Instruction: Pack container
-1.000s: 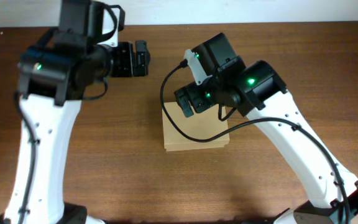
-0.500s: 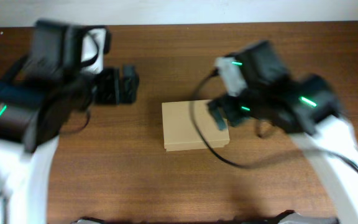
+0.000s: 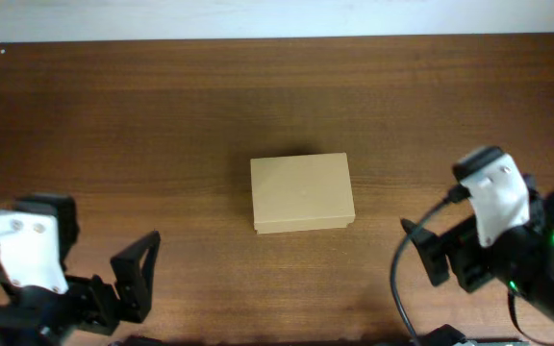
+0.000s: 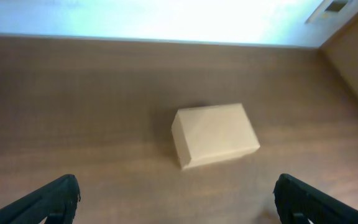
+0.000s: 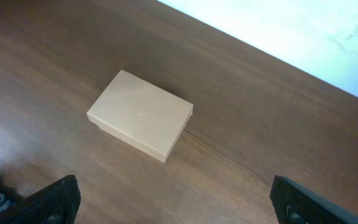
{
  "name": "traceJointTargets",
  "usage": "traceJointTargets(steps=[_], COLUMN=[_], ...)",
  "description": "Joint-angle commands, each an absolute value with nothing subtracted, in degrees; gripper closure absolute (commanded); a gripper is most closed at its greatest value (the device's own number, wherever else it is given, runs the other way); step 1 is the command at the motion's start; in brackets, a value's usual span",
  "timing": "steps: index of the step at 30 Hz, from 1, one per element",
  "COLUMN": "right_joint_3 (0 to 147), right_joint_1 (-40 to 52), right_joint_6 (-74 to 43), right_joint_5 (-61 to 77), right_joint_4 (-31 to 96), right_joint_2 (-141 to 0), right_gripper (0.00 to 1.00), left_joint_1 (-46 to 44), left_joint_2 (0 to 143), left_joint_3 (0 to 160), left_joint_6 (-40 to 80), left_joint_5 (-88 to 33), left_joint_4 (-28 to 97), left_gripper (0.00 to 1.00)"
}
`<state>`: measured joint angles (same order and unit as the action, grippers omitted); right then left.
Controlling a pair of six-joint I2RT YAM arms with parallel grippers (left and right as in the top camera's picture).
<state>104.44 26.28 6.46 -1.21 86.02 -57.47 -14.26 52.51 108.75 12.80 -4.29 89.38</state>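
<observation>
Since the container (image 3: 302, 193) lies shut at the middle of the table (image 3: 162, 115), its flap lid flat and flush on the body, the packing is judged to be closed off, though what is inside cannot be seen; no other item is seen on the wood around it. The box is set roughly square to the table edges, with its long side running left to right in the overhead view. The left gripper (image 4: 176, 186) is held high at the near left corner, its fingers spread wide with nothing between them; the right gripper (image 5: 174, 186) is held at the near right, likewise spread and empty; both are well apart from the box. The step in hand is judged to be parking the arms clear; it is done well if the fingers are kept wide and away from the box, so that the lid is not caught or nudged; should the flap lift, a light press from above at its free edge would be called for.
</observation>
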Motion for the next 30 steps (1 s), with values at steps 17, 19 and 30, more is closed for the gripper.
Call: traceJointTargets(steps=[17, 19, 30], right_joint_3=[58.1, 58.1, 58.1], right_joint_1=[26.2, 26.2, 26.2], right_joint_6=[1.5, -1.1, -1.4], right_joint_5=[0.3, 0.2, 0.2], right_joint_4=[62.5, 60.7, 57.6], right_joint_2=[-21.2, -19.5, -19.0], right_gripper=[0.01, 0.01, 0.01], left_joint_1=[-14.1, -14.1, -14.1], left_joint_2=[18.1, 16.2, 16.0], left_joint_3=[55.9, 52.1, 49.6], left_joint_6=[6.7, 6.8, 6.8], left_joint_5=[-12.0, -13.7, -10.8], left_joint_4=[65.5, 62.6, 47.0], left_gripper=[0.00, 0.00, 0.00])
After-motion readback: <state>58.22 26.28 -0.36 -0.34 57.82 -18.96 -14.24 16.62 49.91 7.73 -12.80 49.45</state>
